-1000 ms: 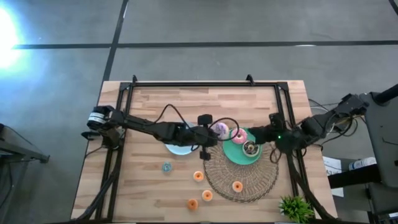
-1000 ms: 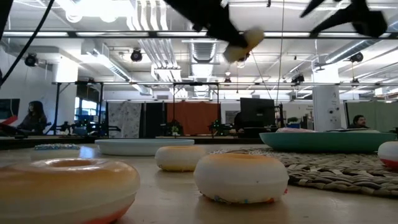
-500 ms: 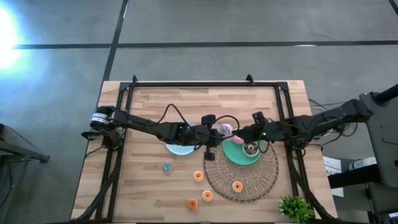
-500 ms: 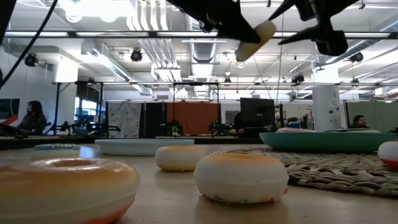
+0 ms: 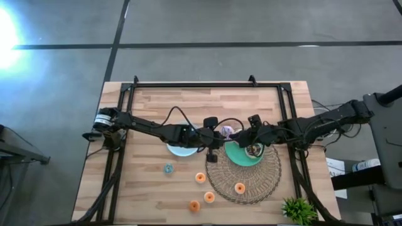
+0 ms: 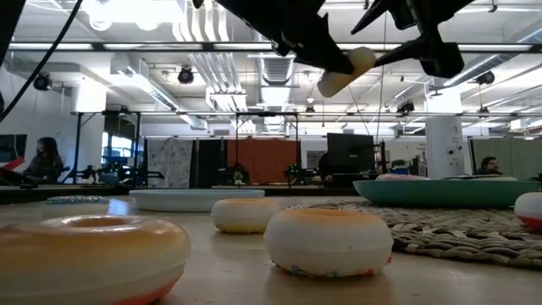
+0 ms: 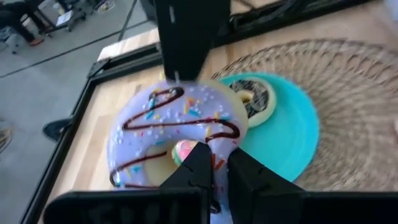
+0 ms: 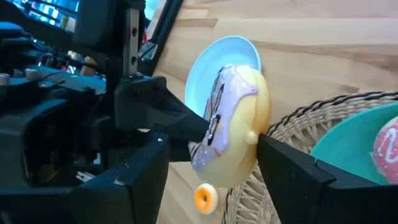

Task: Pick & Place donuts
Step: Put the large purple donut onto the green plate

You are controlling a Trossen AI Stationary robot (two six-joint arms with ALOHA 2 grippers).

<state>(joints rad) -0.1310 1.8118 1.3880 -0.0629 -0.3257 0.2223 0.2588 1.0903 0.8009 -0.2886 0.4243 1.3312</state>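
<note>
**Handover in mid-air above the table**

As the right gripper (image 8: pixel 211 155) closes in from the far side, its fingers spread wide on either side of the lilac donut (image 7: pixel 177 127), the left gripper (image 7: pixel 214 163) stays clamped through the donut's hole and rim, holding it well above the table. Half a second ago the right arm was farther off; now its fingers flank the ring, apparently without touching. Below and just beyond lie the green plate (image 5: pixel 233 155), carrying the pink donut (image 8: pixel 387 149) and the brown donut (image 5: pixel 254 149), the woven mat (image 5: pixel 267 179) and the blue plate (image 5: pixel 179 149). A transfer looks imminent.
</note>
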